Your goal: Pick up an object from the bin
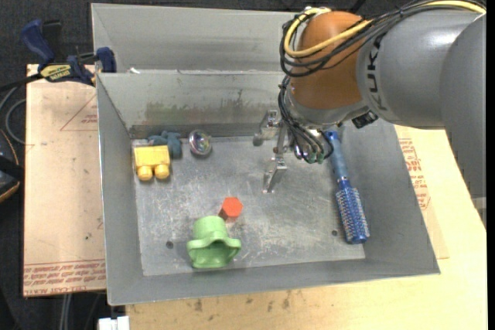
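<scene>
Grey bin holds yellow block, perhaps a marble, orange cube, green cup, blue hairbrush.

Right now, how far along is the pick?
Done: nothing lifted yet. In hand: the gripper hangs over bare bin floor mid-bin, nothing visible in it. Nearest lie the orange piece and the blue brush. Left: the whole grasp and lift.

One camera looks steeply down on the bin from above its near side, close enough that the bin takes most of the view; the arm enters from the right.
</scene>
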### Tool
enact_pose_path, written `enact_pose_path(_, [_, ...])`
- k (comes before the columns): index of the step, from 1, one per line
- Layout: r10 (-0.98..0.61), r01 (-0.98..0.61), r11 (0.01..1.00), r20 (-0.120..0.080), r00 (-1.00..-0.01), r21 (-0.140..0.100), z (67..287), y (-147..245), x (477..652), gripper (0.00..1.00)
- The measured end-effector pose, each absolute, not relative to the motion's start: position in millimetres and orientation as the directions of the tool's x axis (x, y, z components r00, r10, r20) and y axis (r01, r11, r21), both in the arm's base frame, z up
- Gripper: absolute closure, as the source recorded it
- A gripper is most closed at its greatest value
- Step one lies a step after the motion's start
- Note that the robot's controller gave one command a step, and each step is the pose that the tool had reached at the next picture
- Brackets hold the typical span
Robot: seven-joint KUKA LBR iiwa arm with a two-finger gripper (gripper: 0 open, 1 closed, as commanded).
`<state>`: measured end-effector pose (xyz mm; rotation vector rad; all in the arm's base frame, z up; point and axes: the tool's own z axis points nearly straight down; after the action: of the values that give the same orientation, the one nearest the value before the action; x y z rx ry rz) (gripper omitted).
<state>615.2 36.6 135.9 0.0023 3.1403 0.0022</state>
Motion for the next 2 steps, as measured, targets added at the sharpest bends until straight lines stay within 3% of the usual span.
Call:
enact_pose_path(1, [-0.031, -0.031, 1.000, 0.003, -1.000, 0.004, 137, 121, 565.3, 0.00])
enact_pose_path(2, [-0.231, -0.231, 0.973, -0.009, -0.973, 0.002, 80, 73, 530.2, 0.00])
